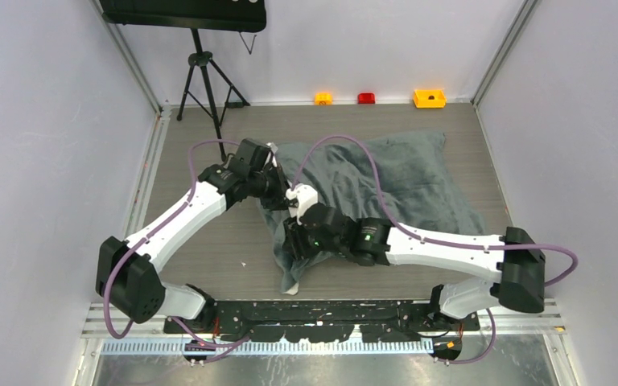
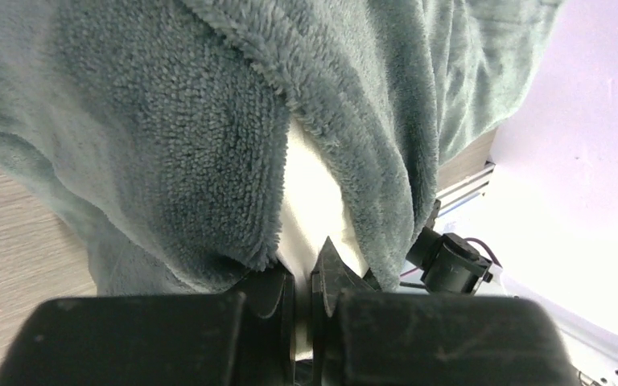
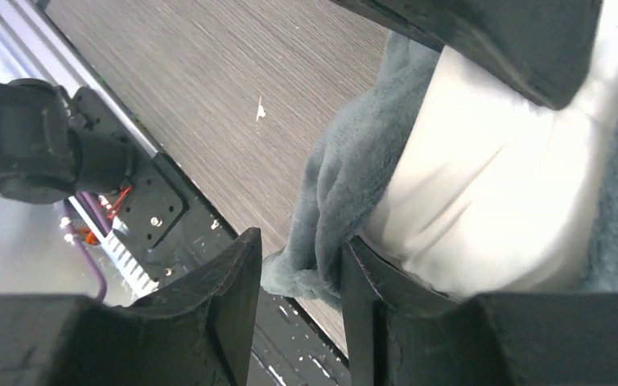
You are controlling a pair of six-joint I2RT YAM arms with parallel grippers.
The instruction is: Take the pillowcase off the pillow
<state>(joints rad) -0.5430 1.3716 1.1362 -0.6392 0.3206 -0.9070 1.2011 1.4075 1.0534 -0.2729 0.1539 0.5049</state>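
Note:
The dark grey fuzzy pillowcase (image 1: 394, 177) lies rumpled over the pillow on the middle and right of the table. At its near left opening a white corner of the pillow (image 1: 302, 195) sticks out. My left gripper (image 1: 283, 189) is shut on that white pillow fabric (image 2: 310, 185), with pillowcase folds (image 2: 169, 137) on both sides of its jaws (image 2: 304, 269). My right gripper (image 1: 294, 231) sits just below it. Its jaws (image 3: 302, 249) are partly closed on the pillowcase hem (image 3: 346, 177), right beside the bare pillow (image 3: 491, 201). The zebra patch and the yellow-olive band are hidden.
A black tripod (image 1: 205, 72) stands at the back left. Orange (image 1: 323, 98), red (image 1: 366, 98) and yellow (image 1: 430, 98) blocks sit along the back wall. White walls close both sides. The black arm mount rail (image 1: 322, 310) runs along the near edge.

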